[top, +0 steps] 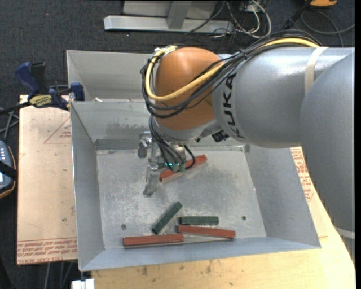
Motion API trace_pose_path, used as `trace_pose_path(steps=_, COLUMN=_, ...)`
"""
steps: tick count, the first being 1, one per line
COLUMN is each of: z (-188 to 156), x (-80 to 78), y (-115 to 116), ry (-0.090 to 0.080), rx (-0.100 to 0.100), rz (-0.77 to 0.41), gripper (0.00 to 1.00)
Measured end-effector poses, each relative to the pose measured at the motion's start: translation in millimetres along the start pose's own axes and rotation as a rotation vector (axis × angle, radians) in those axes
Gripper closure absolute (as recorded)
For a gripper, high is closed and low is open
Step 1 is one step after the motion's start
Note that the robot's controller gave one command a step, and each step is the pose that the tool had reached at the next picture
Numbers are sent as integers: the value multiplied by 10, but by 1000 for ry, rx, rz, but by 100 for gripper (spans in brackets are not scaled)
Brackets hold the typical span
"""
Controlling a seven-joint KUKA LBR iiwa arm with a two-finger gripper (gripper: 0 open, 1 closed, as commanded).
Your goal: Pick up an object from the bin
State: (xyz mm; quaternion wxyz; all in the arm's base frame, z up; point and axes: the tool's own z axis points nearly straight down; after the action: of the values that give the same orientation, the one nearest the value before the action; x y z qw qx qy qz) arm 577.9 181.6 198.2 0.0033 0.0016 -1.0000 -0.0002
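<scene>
Approach work, I judge: my claw (pixel 149 189) hangs low in the grey metal bin (pixel 84 169), just beside a short red-brown flat bar (pixel 189 165) near the back wall; whether it is released or clenched I cannot tell, so centring comes next.

- A robotics lab.
- Large grey KUKA-branded robot arm (pixel 282 96) reaches over the grey sheet-metal bin (pixel 84 186).
- Loose cables (pixel 256 11) trail on dark carpet (pixel 56 28) behind the bin.
</scene>
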Motion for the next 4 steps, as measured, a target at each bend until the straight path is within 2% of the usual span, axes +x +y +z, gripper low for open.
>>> trace_pose_path(steps=1, z=-43, x=-19, y=-8, ry=-7, rx=-1, rz=2, gripper=0)
trace_pose_path(steps=2, z=172, x=-112, y=-362, ry=-10, rx=-2, rz=-84, gripper=0)
trace_pose_path(steps=3, z=730, x=-101, y=-541, ry=-11, rx=0, rz=-99, gripper=0)
trace_pose_path(steps=4, z=1271, x=-447, y=-743, ry=-13, rx=-2, rz=-59, gripper=0)
